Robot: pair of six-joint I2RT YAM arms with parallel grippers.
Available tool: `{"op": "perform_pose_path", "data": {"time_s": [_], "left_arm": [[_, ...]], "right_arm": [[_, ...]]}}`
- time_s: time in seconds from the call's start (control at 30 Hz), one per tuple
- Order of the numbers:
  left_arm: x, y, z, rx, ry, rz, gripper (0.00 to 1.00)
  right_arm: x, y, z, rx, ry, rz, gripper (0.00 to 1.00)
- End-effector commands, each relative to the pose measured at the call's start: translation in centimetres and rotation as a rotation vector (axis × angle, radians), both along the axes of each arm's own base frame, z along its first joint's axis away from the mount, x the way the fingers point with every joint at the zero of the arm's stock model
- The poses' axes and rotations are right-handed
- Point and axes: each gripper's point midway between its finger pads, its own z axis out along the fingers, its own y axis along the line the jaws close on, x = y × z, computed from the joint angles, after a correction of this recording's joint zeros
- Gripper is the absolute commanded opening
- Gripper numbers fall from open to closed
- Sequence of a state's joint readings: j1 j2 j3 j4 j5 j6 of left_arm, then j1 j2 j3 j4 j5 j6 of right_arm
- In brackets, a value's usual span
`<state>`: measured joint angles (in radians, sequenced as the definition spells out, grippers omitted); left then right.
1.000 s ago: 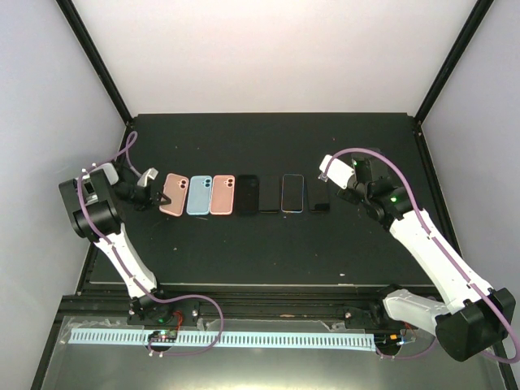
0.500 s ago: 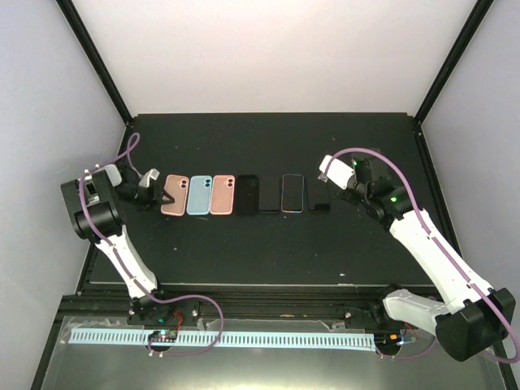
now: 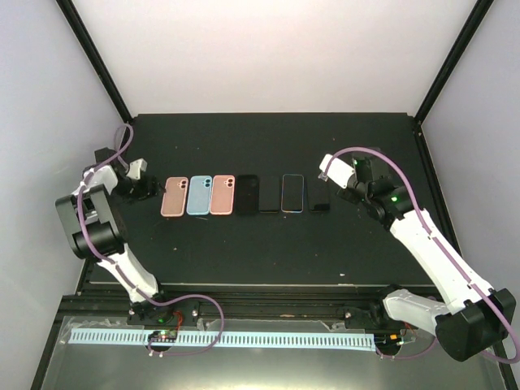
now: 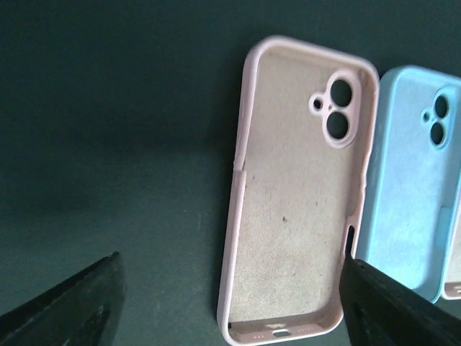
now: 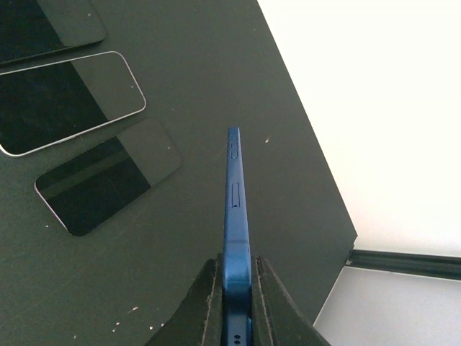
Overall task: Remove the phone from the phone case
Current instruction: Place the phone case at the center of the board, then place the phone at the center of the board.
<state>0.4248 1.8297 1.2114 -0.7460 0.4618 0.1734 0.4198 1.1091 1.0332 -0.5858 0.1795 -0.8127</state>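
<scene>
An empty pink phone case [image 4: 295,194] lies inside-up on the black table, also seen as the leftmost case [image 3: 173,197] in the row. My left gripper [image 4: 230,259] is open, one finger on each side of the case's near end, holding nothing. In the top view the left gripper [image 3: 136,184] sits just left of that case. My right gripper [image 5: 236,288] is shut on a blue phone [image 5: 234,202], held edge-up above the table's right part. In the top view the right gripper [image 3: 337,191] hovers at the right end of the row.
A light blue case [image 4: 421,180] lies right beside the pink one, then a salmon case [image 3: 222,195]. Further right lie a black phone [image 3: 248,195], a silver-edged phone [image 5: 68,104] and a small dark phone [image 5: 108,176]. The table's right edge [image 5: 317,166] is near the held phone.
My left gripper has opened, let go of the pink case and drawn back to the left. The pink case now lies flat in the row. The right arm has not moved.
</scene>
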Motion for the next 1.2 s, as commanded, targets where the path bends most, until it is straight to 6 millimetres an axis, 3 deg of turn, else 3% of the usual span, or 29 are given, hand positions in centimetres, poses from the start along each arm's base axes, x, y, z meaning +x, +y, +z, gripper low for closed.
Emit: {"op": "perform_pose_path", "data": {"time_s": [0.0,0.03,0.07,0.4,0.67,0.87,1.0,1.17], "left_arm": [[1.6,1.5,4.4,0.105,-0.145,0.029,0.89],[1.8,1.4,5.2,0.101,-0.169,0.033,0.97],[2.0,1.2,6.1,0.095,-0.192,0.037,0.99],[4.3,-1.5,15.0,-0.062,-0.379,0.046,0.99],[4.9,-8.3,23.9,-0.116,-0.587,-0.057,0.99],[4.0,-14.2,30.4,-0.369,-0.678,-0.115,0.99],[3.6,-17.7,32.9,-0.507,-0.67,-0.145,0.99],[3.8,-22.0,32.8,-0.681,-0.547,-0.149,0.96]], "right_arm": [[0.8,0.4,4.2,0.048,-0.11,0.007,0.01],[0.9,0.4,4.4,0.05,-0.114,0.008,0.01],[1.0,0.5,4.7,0.054,-0.119,0.011,0.01],[2.0,2.4,9.6,0.11,-0.22,0.049,0.01],[2.5,5.9,14.5,0.162,-0.384,0.077,0.01],[2.8,8.1,16.1,0.144,-0.478,0.075,0.01],[2.8,9.9,15.8,0.076,-0.532,0.074,0.01],[2.3,12.1,15.0,-0.032,-0.62,0.074,0.01]]}}
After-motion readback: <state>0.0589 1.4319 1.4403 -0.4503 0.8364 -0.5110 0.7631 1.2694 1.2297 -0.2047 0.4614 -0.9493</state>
